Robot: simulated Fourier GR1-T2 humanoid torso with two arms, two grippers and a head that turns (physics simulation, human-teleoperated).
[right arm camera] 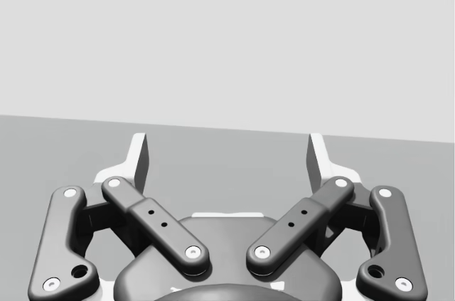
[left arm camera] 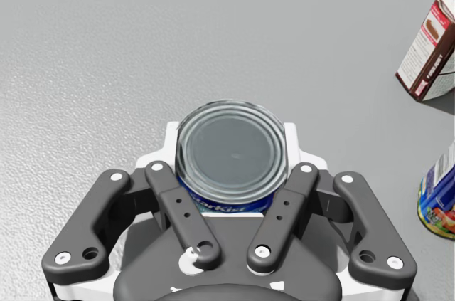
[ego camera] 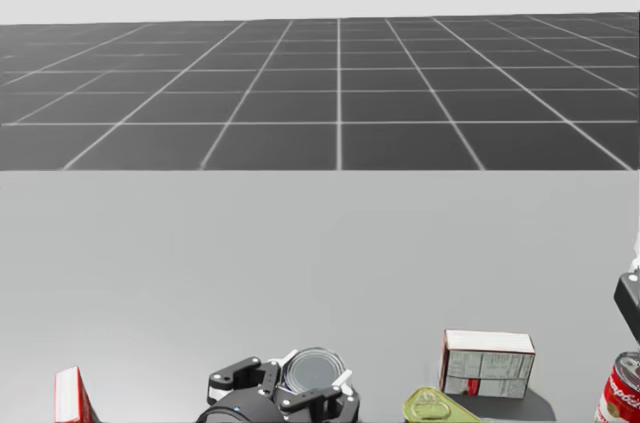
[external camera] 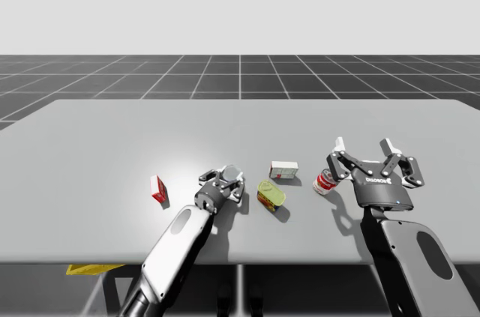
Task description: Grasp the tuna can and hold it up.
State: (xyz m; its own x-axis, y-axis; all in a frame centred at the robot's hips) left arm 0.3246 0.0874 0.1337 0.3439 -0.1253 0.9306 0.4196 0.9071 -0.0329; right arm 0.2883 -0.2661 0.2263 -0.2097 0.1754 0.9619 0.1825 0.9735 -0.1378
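Note:
The tuna can (left arm camera: 231, 148), low and round with a bare silver lid and a blue side, sits between the fingers of my left gripper (left arm camera: 231, 137), which is shut on it from both sides. In the high view the tuna can (external camera: 231, 172) and my left gripper (external camera: 225, 179) are left of the table's middle, low over the surface. In the head view the tuna can (ego camera: 312, 368) shows lid-up at the bottom edge. My right gripper (external camera: 364, 151) hovers at the right, open with nothing between its fingers (right arm camera: 140, 155).
Right of my left gripper, a green-lidded can (external camera: 270, 194) stands upright and a white box (external camera: 283, 170) stands behind it. A red and white can (external camera: 325, 182) stands just left of my right gripper. A small red box (external camera: 158, 188) sits at the left on the grey table (external camera: 112, 137).

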